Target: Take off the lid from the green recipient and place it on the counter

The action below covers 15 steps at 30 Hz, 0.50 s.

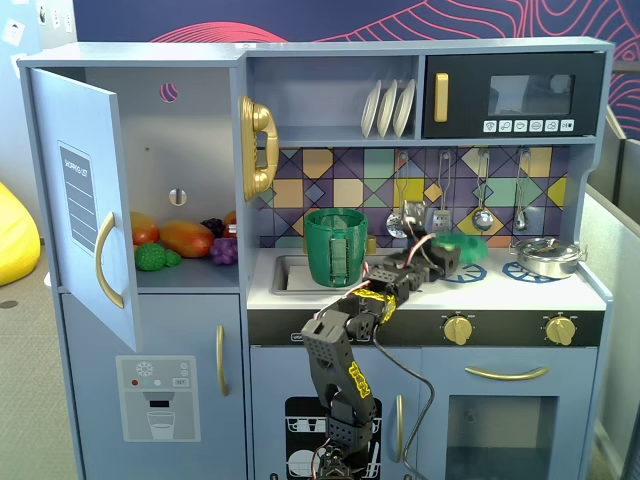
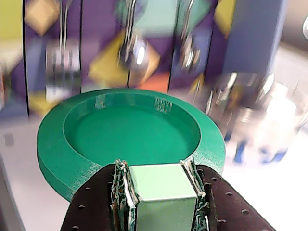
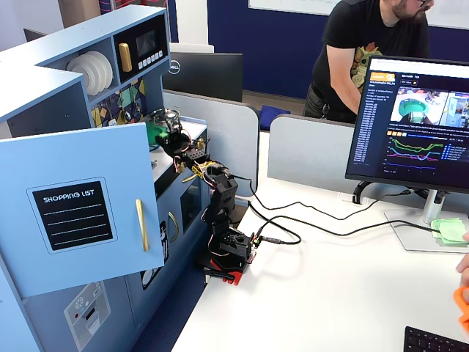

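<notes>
Pincer (image 2: 159,192) clamped on the lid's (image 2: 130,130) pale handle.

Blue toy kitchen (image 1: 420,60) fills the frame in a fixed view: open door (image 1: 85,200) at left w/ a shopping list, tiled backsplash (image 1: 330,180) at centre, microwave (image 1: 515,95) upper right, plates (image 1: 388,108) on shelf, gold phone (image 1: 258,148). Yellow beanbag (image 1: 15,235) at far left edge, grey carpet below it. In another fixed view: white desk (image 3: 330,293) lower right, monitor (image 3: 414,121) at right, grey partitions (image 3: 308,150) mid-frame, dark blue wall (image 3: 264,37) at top, person in black tee (image 3: 366,51) upper right.
</notes>
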Tool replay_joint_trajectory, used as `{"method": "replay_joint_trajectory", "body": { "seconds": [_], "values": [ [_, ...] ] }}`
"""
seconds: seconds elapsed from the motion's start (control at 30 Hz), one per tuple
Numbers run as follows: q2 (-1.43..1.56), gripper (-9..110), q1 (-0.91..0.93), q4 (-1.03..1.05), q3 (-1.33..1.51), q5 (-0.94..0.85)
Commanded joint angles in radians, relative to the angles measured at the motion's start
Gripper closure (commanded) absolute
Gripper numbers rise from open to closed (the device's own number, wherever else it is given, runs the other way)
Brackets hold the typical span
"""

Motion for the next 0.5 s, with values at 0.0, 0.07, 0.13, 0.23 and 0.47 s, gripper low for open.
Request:
{"method": "replay_joint_trajectory", "body": {
  "seconds": [0.0, 0.07, 0.13, 0.23, 0.47],
  "values": [
    [-0.005, 101, 0.014, -0.081, 0.008, 0.012],
    [-0.008, 101, 0.011, -0.097, 0.026, 0.006],
    [-0.011, 101, 0.008, -0.1, 0.037, 0.006],
    [-0.014, 101, 0.0, -0.101, 0.046, 0.006],
    [-0.017, 89, -0.002, -0.089, 0.052, 0.009]
  ]
}}
